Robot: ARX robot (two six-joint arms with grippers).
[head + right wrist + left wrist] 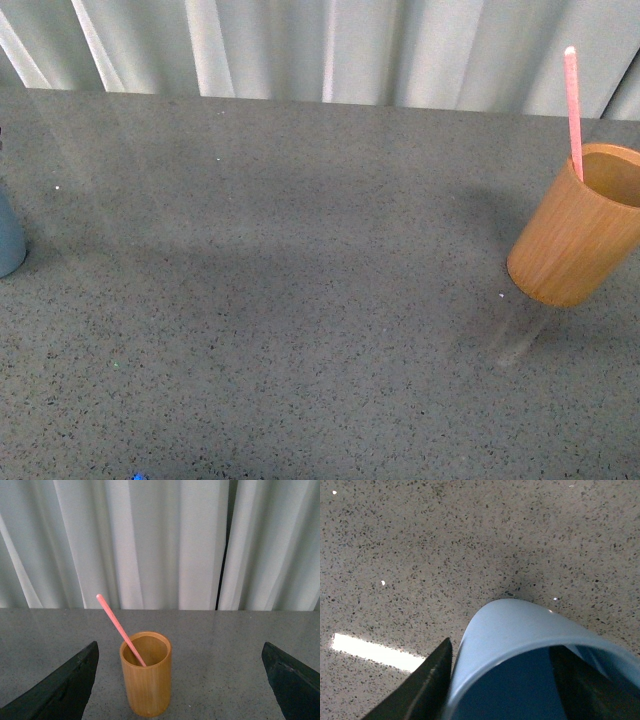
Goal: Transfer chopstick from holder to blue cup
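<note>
The orange-brown wooden holder (578,232) stands at the right edge of the front view, and a pink chopstick (574,110) rises out of its mouth. In the right wrist view the holder (146,680) stands upright on the table with the chopstick (120,634) leaning in it. My right gripper (180,680) is open, its dark fingers (65,690) wide apart, the holder ahead of them and untouched. The blue cup (8,238) shows only as a sliver at the far left. My left gripper (505,685) is shut on the blue cup (520,630): one finger outside its wall, one inside.
A grey speckled tabletop (300,280) fills the scene, with pale pleated curtains (330,45) behind its far edge. A bright strip of reflected light (370,651) lies on the table beside the left gripper. A small blue fleck (140,476) sits at the front edge.
</note>
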